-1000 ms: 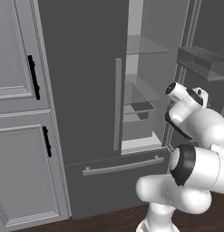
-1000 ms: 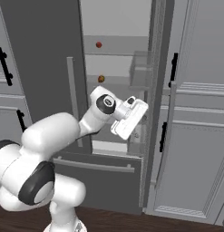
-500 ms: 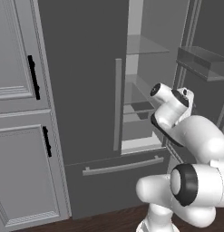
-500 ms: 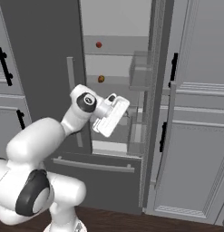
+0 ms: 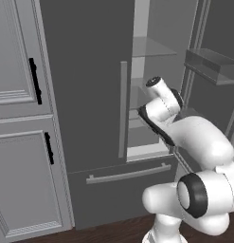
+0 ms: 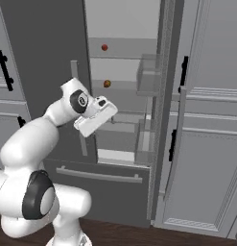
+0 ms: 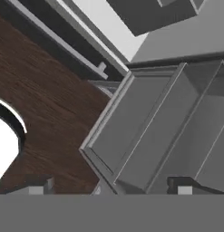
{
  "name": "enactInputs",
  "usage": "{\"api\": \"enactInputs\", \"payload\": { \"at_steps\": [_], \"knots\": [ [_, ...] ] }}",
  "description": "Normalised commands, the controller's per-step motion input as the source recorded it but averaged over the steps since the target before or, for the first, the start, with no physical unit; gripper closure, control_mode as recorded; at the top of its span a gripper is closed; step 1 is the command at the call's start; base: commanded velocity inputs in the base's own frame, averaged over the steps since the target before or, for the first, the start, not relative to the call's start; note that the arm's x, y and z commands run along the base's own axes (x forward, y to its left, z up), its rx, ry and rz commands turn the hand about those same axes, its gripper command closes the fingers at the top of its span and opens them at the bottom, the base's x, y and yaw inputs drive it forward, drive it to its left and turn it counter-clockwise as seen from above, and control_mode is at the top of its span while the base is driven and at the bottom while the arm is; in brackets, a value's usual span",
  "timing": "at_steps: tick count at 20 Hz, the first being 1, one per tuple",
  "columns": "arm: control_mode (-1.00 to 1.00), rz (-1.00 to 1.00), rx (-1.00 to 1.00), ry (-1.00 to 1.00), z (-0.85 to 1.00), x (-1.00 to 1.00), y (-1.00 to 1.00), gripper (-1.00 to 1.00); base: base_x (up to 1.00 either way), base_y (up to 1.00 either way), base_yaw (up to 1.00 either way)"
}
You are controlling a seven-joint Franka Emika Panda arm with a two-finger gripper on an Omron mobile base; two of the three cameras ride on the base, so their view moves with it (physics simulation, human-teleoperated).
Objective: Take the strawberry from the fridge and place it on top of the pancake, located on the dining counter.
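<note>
From the left base view I have the fridge [image 5: 90, 95] in front of me, its right door swung open and its left door shut, the bottom drawer closed under both. The pale interior shows clear glass shelves, and a door bin [image 5: 211, 64] hangs on the open door at the upper right edge; I cannot make out anything in it. My arm's wrist sits in the opening, just right of the left door's handle [image 5: 123, 109]. Against the picture a second ago, the hand has swung left and up, from beside the open door to the front of the shelves.

From the right base view I see two small items inside: a red one that I take for the strawberry [image 6: 104, 47], on the upper shelf near its left end, and a brownish round item [image 6: 107, 83] on the shelf below, also toward the left. The clear bins [image 6: 148, 74] on the open door look empty. The gripper [image 6: 98, 117] is held in front of the lower shelves, below both items and touching neither; it has moved left since half a second ago.

In the hand view I look down on the wooden floor [image 7: 45, 104] and the lower door bin [image 7: 145, 131], which holds nothing. Only stubs of the fingertips [image 7: 183, 186] show at the bottom edge, set far apart, so the claw reads as spread and empty
</note>
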Motion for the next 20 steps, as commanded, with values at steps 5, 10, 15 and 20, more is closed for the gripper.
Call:
{"api": "enactInputs", "payload": {
  "at_steps": [5, 10, 15, 20],
  "knots": [
    [-1.00, -0.40, 0.73, -0.52, -0.10, 0.30, 0.38, -1.00, 0.00, 0.00, 0.00],
    [-1.00, -0.47, 0.37, -0.64, 0.10, 0.19, 0.71, -1.00, 0.00, 0.00, 0.00],
    [-1.00, -0.39, 0.35, -0.65, 0.66, 0.01, 0.76, -1.00, 0.00, 0.00, 0.00],
    [-1.00, -0.11, 0.25, -0.10, 0.44, 0.36, 0.82, -1.00, 0.00, 0.00, 0.00]
  ]
}}
